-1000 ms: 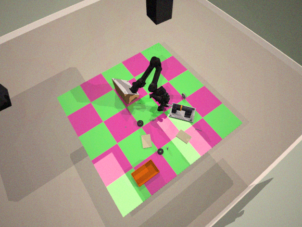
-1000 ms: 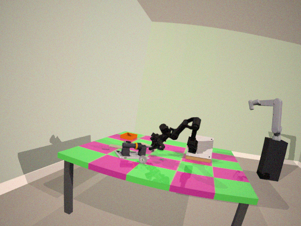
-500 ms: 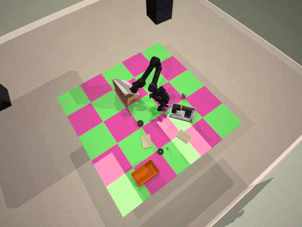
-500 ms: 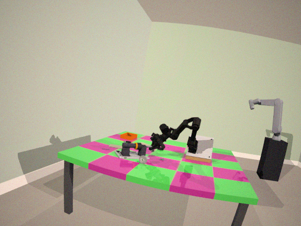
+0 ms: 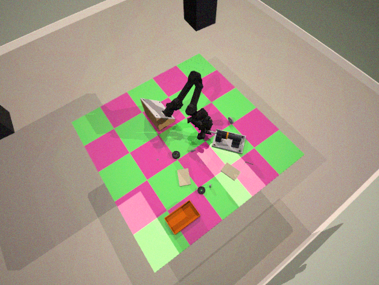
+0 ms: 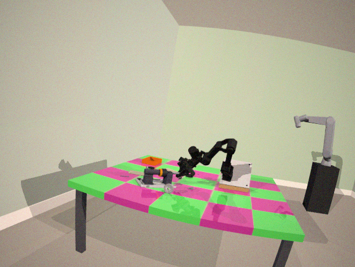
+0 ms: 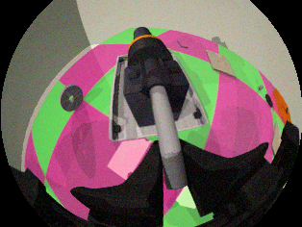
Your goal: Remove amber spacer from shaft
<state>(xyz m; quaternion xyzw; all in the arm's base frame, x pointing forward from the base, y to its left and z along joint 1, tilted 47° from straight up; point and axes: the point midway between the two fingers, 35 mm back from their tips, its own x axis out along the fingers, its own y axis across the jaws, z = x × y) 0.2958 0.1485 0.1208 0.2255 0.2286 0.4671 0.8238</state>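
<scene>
My gripper point(image 5: 209, 131) point(image 6: 177, 174) point(image 7: 165, 142) is shut on the free end of the grey shaft point(image 5: 213, 132) point(image 6: 174, 173) point(image 7: 165, 120). The shaft runs into the near dark block point(image 5: 218, 135) point(image 6: 167, 177) point(image 7: 154, 98) of the fixture. A second dark block point(image 5: 236, 142) point(image 6: 148, 176) stands at the far end of the white base point(image 5: 225, 148) point(image 7: 139, 133). The amber spacer point(image 5: 227, 134) point(image 6: 160, 172) point(image 7: 144, 37) sits upright in the row between the blocks, with dark cylindrical parts on both sides. The shaft inside the row is hidden.
A grey disc point(image 5: 230, 120) point(image 6: 168, 188) point(image 7: 71, 98) stands beside the fixture. Black rings point(image 5: 175, 154) and beige tiles point(image 5: 183, 177) point(image 7: 221, 63) lie on the table. An orange tray point(image 5: 170, 226) point(image 6: 152, 163) and a slanted white panel point(image 5: 156, 107) point(image 6: 239, 175) are farther off.
</scene>
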